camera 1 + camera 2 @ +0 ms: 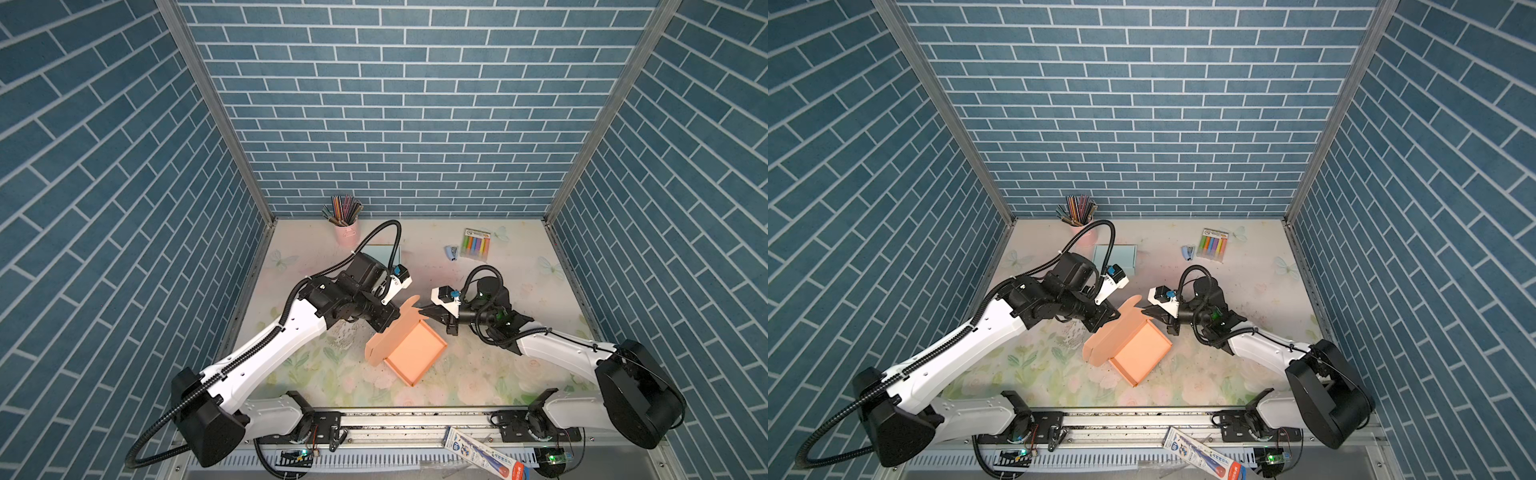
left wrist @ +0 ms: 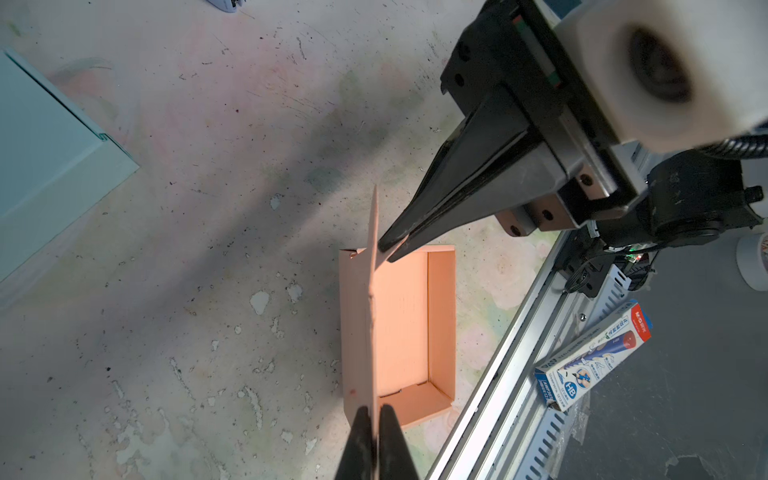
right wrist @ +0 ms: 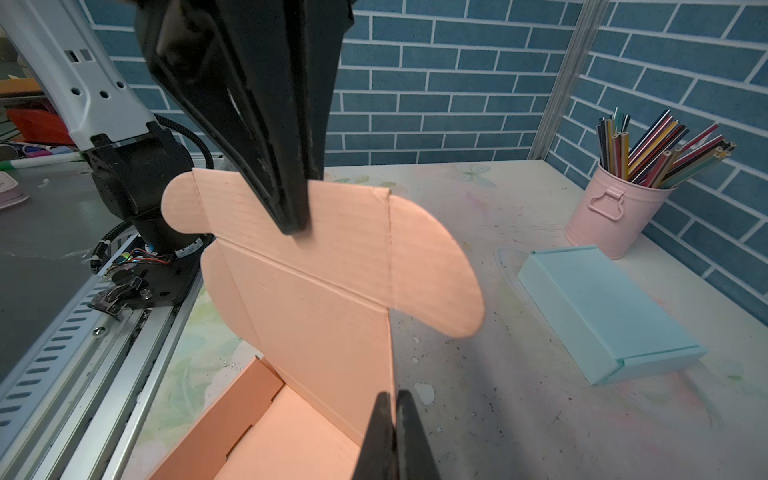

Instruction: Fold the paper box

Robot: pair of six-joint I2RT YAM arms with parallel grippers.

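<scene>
Left wrist view: left tool [image 2: 375, 413] clamps the upright lid [image 3: 316, 299] by its top edge, right tool [image 2: 389, 252] pinches its side, likely bracing it to fold down over the paper box [image 2: 401, 324], sitting flat mid-tabletop [image 2: 208, 208] between them

box [image 3: 316, 299]: matt corrugated card; I can see fine ribbing
table [image 2: 166, 249]: smooth printed film, scuffed and chipped
bucket [image 3: 615, 216]: painted metal, soft sheen, I'd say
rail [image 1: 415, 419]: bare brushed metal

Even overhead light fills both top views; wrist views run dimmer, soft shadows crossing the surface [image 2: 232, 174], edges bowed.
</scene>
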